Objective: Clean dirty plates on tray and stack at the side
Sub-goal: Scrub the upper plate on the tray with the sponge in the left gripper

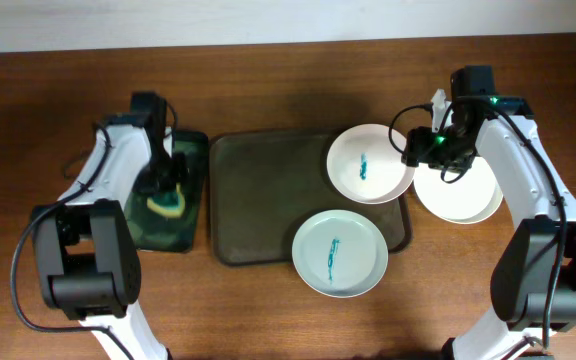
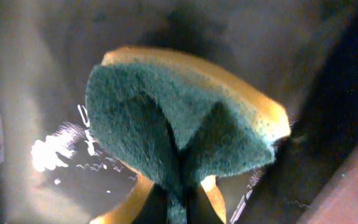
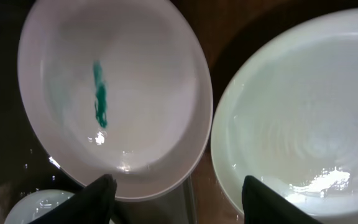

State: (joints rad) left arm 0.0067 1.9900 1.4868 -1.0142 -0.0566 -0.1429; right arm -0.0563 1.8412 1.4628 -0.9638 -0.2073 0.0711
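Right gripper (image 3: 178,186): fingers apart, straddling the near rim of stained plate (image 3: 114,93) at the tray's (image 1: 258,200) back-right corner. Clean plate (image 3: 303,118) just beside it, on the bench (image 1: 268,90). Left gripper (image 1: 165,180): clamped on the folded sponge (image 2: 179,124), over the green basin (image 1: 193,215).

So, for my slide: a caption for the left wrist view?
Left end effector pinching a folded green-and-yellow sponge against a wet dark basin.

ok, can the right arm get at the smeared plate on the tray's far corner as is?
Probably yes. The right claw hangs open over the rim of the smeared plate, nothing between them. Only the clean plate close alongside leaves one finger little room.
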